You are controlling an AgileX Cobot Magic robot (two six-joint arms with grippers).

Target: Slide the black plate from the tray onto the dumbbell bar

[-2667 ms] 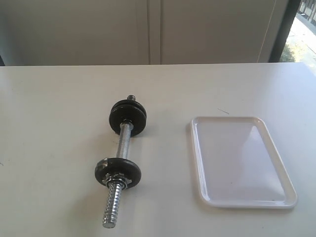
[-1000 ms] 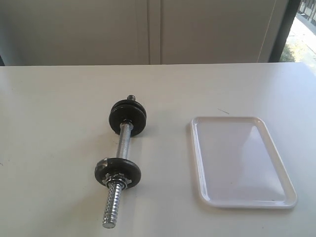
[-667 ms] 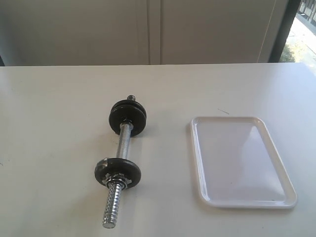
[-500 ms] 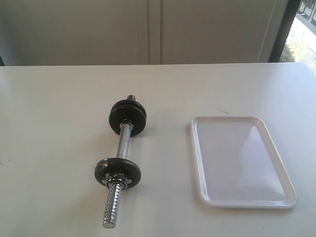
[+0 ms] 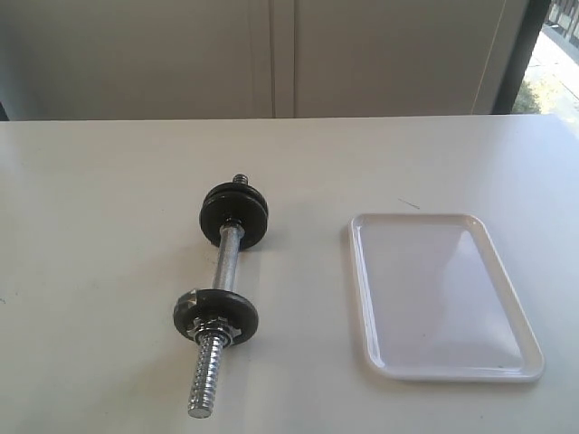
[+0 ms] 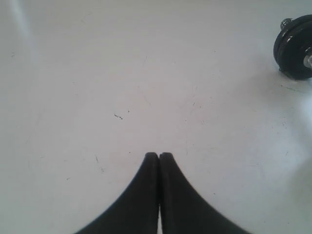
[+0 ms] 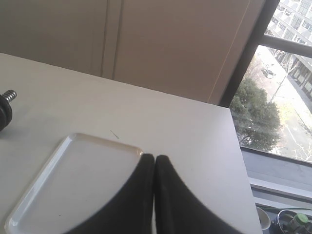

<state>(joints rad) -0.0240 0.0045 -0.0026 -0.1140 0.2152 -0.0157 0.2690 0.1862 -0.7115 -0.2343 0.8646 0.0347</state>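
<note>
The dumbbell bar (image 5: 225, 271) lies on the white table left of the middle, carrying black plates (image 5: 234, 215) at its far end and another black plate (image 5: 215, 314) nearer, behind a silvery collar nut (image 5: 213, 330). The white tray (image 5: 441, 294) lies to the right with nothing in it. The far plates (image 6: 295, 45) show at the edge of the left wrist view, well away from my left gripper (image 6: 159, 156), which is shut over bare table. My right gripper (image 7: 154, 158) is shut above the tray's (image 7: 63, 180) corner. Neither gripper shows in the exterior view.
A beige wall (image 5: 271, 54) runs behind the table. A window (image 7: 285, 87) stands beyond the table's right edge. A thin dark mark (image 5: 409, 204) lies on the table past the tray.
</note>
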